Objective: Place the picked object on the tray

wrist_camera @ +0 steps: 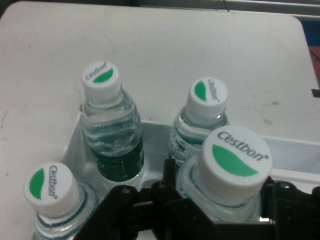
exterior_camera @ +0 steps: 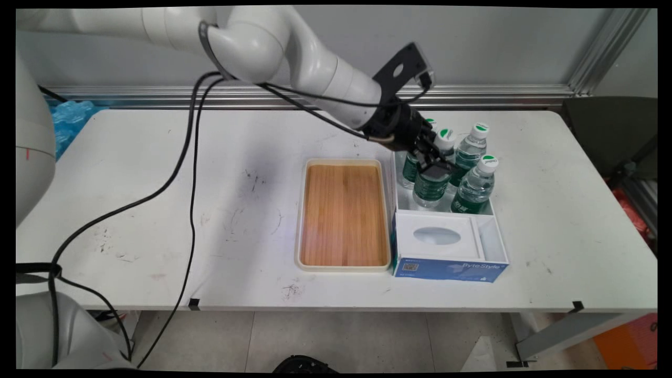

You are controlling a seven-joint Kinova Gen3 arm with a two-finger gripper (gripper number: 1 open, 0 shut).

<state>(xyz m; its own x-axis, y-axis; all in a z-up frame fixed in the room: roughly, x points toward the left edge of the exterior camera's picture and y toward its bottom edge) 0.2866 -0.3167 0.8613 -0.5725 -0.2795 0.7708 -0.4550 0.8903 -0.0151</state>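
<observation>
Black two-finger gripper [exterior_camera: 434, 167] [wrist_camera: 220, 192] on a white arm, reaching in from the upper left and set about the shoulder of a water bottle [exterior_camera: 430, 191] [wrist_camera: 235, 160], just below its cap. Clamped on the bottle or merely placed around it: cannot tell from either view.

Bottle upright, clear with a dark green label, standing at the near left of a group of four in the rear compartment of a white box [exterior_camera: 501, 239]. Around it, all upright: front right bottle [exterior_camera: 474, 190] just beside it, back right bottle [exterior_camera: 466, 155] behind, back left bottle [exterior_camera: 407, 170] partly hidden by the gripper. In the hand view, white caps with a green leaf mark and the lettering "Cestbon"; the held-about bottle nearest, the three others beyond and beside it.

Front compartment of the box filled by a white insert [exterior_camera: 437, 235] with an oval opening; blue front face [exterior_camera: 451, 270] lettered "ByteStyle". Just left of the box, touching or nearly so, a cream-rimmed tray [exterior_camera: 302, 210] with a wooden floor, nothing on it. Both on a scuffed white table [exterior_camera: 157, 184]. Black cables [exterior_camera: 191, 173] hanging from the arm across the table's left half.
</observation>
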